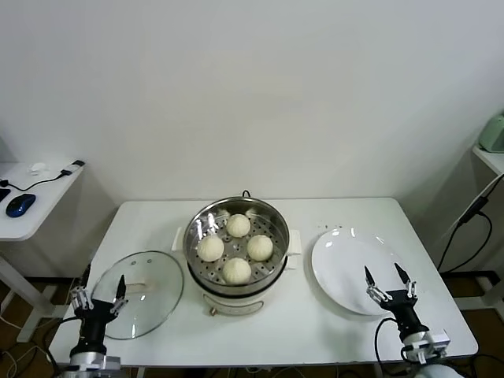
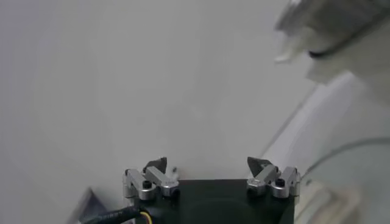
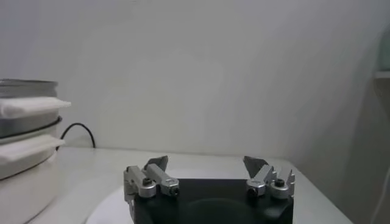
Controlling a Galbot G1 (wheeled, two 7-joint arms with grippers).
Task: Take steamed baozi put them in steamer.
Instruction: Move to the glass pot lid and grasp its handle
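Observation:
Several cream-white baozi [image 1: 238, 225] lie on the perforated floor of the shiny steel steamer [image 1: 269, 211] at the table's middle. Its cream base and rim also show in the right wrist view [image 3: 24, 152]. My left gripper [image 1: 99, 294] is open and empty at the front left, over the edge of the glass lid. My right gripper [image 1: 389, 283] is open and empty at the front right, over the near edge of the white plate. Both grippers show open with nothing between the fingers in the left wrist view [image 2: 207, 165] and the right wrist view [image 3: 207, 164].
A round glass lid [image 1: 146, 291] lies flat left of the steamer. An empty white plate [image 1: 346, 264] lies to its right. A side desk with a blue mouse [image 1: 20, 205] stands at far left. A cable [image 1: 472, 228] hangs at far right.

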